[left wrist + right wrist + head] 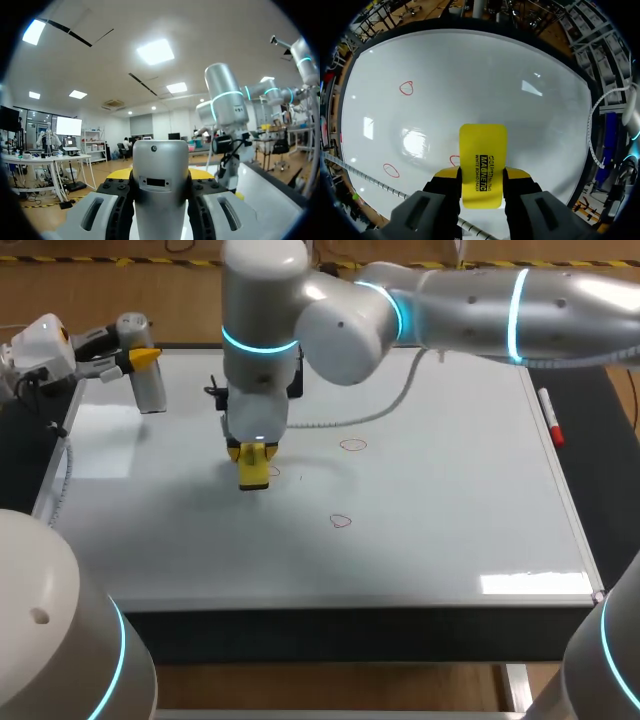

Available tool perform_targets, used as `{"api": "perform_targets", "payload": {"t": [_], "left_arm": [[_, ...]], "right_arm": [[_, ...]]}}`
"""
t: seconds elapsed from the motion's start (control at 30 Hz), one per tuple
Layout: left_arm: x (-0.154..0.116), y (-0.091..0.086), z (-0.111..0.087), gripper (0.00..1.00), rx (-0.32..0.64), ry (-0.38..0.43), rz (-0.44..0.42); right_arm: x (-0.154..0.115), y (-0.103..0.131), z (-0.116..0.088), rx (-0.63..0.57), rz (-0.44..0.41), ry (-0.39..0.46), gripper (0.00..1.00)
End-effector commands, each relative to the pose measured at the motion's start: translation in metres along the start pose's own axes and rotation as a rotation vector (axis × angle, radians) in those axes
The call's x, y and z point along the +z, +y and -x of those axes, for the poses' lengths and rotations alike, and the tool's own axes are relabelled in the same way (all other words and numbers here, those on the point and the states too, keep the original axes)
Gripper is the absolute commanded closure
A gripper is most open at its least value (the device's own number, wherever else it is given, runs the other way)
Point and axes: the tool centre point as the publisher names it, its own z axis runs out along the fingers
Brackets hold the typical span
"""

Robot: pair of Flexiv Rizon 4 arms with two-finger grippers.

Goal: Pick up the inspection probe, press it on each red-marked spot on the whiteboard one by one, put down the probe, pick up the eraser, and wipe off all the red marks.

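Observation:
My right arm comes in from the right and reaches past the middle of the whiteboard (430, 530). Its gripper (256, 452) is shut on the yellow eraser (254, 470), which points down at the board. In the right wrist view the eraser (483, 162) sits between the yellow fingertips (446, 174) and half covers a red mark (453, 160). Two more red marks (352, 445) (341, 521) lie to the eraser's right. At the board's far left corner my left gripper (138, 357) is shut on the silver inspection probe (150, 382), seen close up as the probe (160, 187) in the left wrist view.
A red-capped marker pen (551, 417) lies along the whiteboard's right edge. A white cable (370, 416) from my right arm hangs over the board's far middle. The front and right parts of the board are bare white surface.

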Motion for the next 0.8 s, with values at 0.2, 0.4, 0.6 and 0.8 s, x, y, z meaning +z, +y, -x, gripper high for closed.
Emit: {"api": "perform_targets", "payload": {"t": [0.2, 0.4, 0.6, 0.8], "left_arm": [[0.000, -0.001, 0.000, 1.00, 0.000, 0.000, 0.000], [0.000, -0.001, 0.000, 1.00, 0.000, 0.000, 0.000], [0.000, -0.001, 0.000, 1.00, 0.000, 0.000, 0.000], [0.000, -0.001, 0.000, 1.00, 0.000, 0.000, 0.000]], "right_arm": [[0.009, -0.005, 0.006, -0.004, 0.010, 0.022, 1.00], [0.016, -0.007, 0.005, -0.006, 0.024, 0.028, 1.00], [0.020, -0.008, 0.005, -0.012, 0.038, 0.034, 1.00], [0.026, -0.009, 0.004, -0.014, 0.052, 0.037, 1.00]]}}
